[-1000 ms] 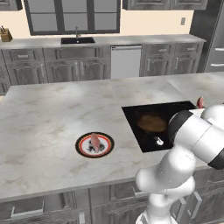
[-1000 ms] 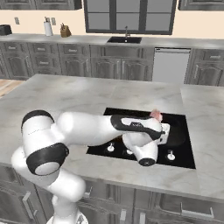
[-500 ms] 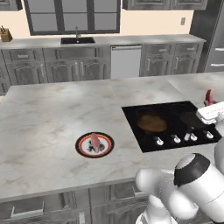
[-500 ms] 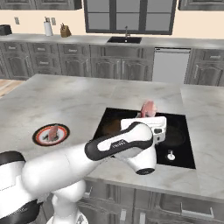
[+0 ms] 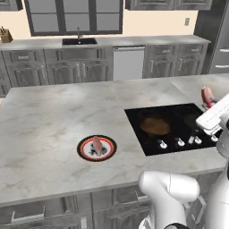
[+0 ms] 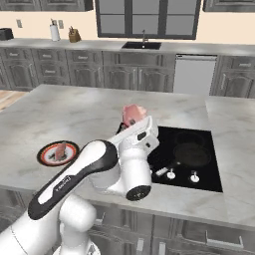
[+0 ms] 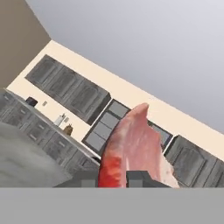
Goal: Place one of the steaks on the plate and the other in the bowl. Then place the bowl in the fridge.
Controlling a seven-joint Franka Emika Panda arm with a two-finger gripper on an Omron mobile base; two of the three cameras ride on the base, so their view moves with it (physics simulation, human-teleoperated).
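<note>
Marble island worktop [image 5: 53, 120], arm swung round w/ 2nd steak.
Hand [image 6: 133, 119] clamped on steak [image 6: 131, 114], now raised over the hob; other steak [image 5: 97, 145] sits on plate [image 5: 82, 150]. Bowl drop comes next, prob.

1. The arm [image 6: 99, 174] is showing smooth, glossy white shells with rounded, bulbous segments.
2. A black band with small pale lettering is running along one long link.
3. A round dark cap is closing off one joint end.
4. The hand [image 6: 142, 137] is appearing as a white, boxy block with a small dark slot.
</note>
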